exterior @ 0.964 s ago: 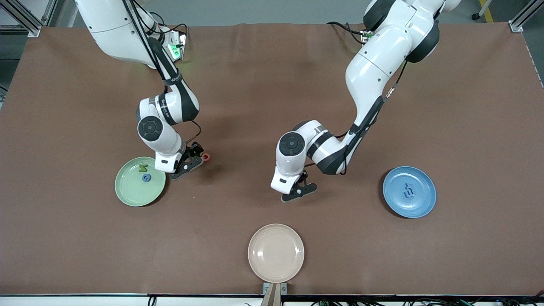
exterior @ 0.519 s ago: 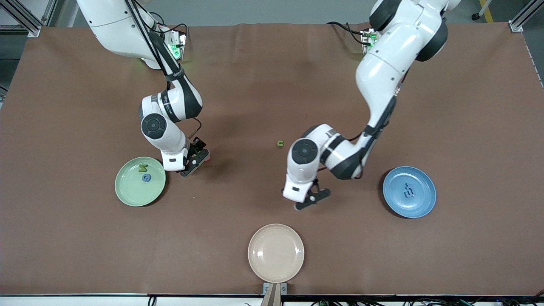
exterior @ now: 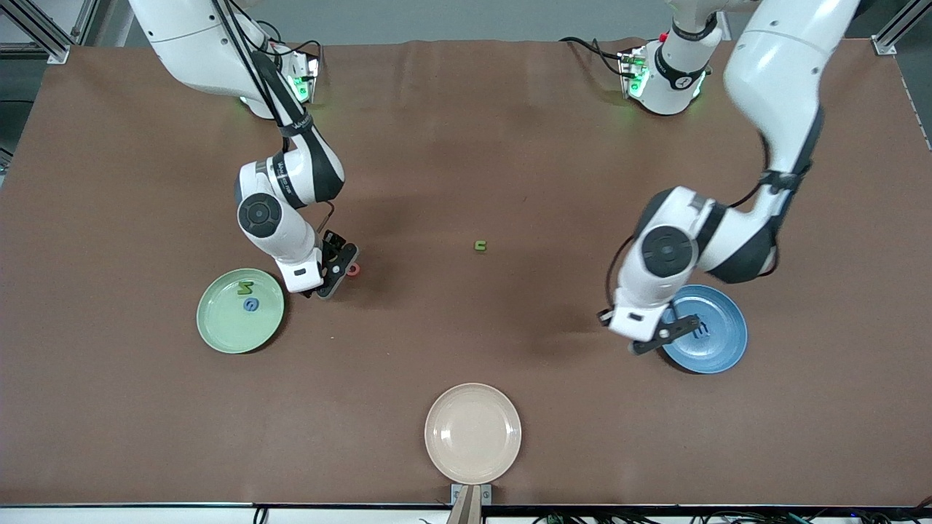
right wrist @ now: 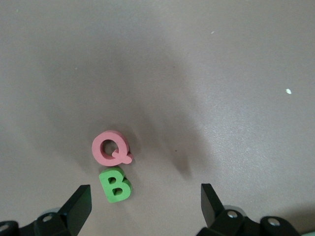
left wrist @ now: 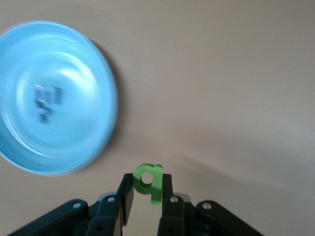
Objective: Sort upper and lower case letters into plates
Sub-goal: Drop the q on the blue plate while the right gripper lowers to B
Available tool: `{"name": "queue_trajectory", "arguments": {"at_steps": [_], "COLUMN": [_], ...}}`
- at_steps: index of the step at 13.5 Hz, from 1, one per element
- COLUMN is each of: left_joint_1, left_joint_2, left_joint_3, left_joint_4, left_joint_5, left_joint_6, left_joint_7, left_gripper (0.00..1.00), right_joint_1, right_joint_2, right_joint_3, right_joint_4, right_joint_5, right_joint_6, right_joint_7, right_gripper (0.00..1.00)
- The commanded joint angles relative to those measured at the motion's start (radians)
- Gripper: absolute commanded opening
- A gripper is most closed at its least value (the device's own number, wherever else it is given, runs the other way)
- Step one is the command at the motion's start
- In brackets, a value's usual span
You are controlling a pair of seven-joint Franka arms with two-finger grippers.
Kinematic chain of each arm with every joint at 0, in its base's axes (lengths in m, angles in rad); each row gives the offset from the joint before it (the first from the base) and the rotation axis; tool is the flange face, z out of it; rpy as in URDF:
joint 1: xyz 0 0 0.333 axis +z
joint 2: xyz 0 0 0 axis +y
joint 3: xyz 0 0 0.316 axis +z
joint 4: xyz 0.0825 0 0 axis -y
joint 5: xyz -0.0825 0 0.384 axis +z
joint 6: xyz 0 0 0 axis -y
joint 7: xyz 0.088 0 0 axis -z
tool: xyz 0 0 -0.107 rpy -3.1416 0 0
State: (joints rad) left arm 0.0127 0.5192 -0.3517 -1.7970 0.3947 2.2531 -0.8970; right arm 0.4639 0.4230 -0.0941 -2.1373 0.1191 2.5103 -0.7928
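Observation:
My left gripper is shut on a small green b and holds it over the table beside the rim of the blue plate. Two blue letters lie in that plate. My right gripper is open just above the table, over a green B with a red Q beside it. The pale green plate holds a green N and a blue G. A small green n lies at mid table.
A cream-beige plate sits at the table edge nearest the front camera, bare. The brown table cloth runs wide between the arms' bases and the plates.
My left arm swung from mid table toward the blue plate, carrying the green b, uncovering the small n. My right gripper shifted slightly by the red Q.

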Motion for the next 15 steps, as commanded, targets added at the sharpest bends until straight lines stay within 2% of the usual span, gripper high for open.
{"name": "queue_trajectory", "arguments": {"at_steps": [1,3,5,6,7,8,9,12,15], "left_joint_1": [0.195,0.257,0.288,0.302,0.303,0.309,0.328,0.319,0.302], "left_joint_2": [-0.1,-0.07,-0.044,-0.021,-0.002,0.002,-0.004,-0.045,-0.079], "left_joint_3": [-0.012,-0.012,-0.01,-0.01,-0.004,-0.001,-0.003,-0.015,-0.146], "left_joint_4": [-0.252,-0.266,-0.259,-0.251,-0.24,-0.236,-0.236,-0.236,-0.219], "left_joint_5": [-0.001,0.028,0.035,0.035,0.035,0.035,0.035,0.035,0.033], "left_joint_6": [0.214,0.266,0.275,0.286,0.29,0.292,0.292,0.258,0.139], "left_joint_7": [0.188,0.228,0.228,0.228,0.222,0.22,0.219,0.176,-0.032], "left_gripper": [0.07,0.07,0.13,0.28,0.63,0.9,1.0,1.0,1.0], "right_joint_1": [-0.001,0.013,0.016,0.016,0.016,0.016,0.016,0.018,0.021], "right_joint_2": [-0.009,-0.003,0.0,0.0,0.0,0.002,0.003,0.003,0.01], "right_joint_3": [0.005,0.005,0.005,0.005,0.005,0.005,0.004,0.005,0.005], "right_joint_4": [-0.016,-0.018,-0.021,-0.026,-0.03,-0.032,-0.035,-0.053,-0.053], "right_joint_5": [0.007,-0.001,-0.002,-0.002,-0.002,-0.002,-0.002,-0.002,-0.002], "right_joint_6": [0.004,0.008,0.008,0.008,0.01,0.01,0.012,0.027,0.031], "right_joint_7": [-0.049,-0.051,-0.052,-0.052,-0.051,-0.051,-0.052,-0.052,-0.051], "right_gripper": [0.91,0.91,0.91,0.9,0.89,0.87,0.87,0.86,0.82]}}
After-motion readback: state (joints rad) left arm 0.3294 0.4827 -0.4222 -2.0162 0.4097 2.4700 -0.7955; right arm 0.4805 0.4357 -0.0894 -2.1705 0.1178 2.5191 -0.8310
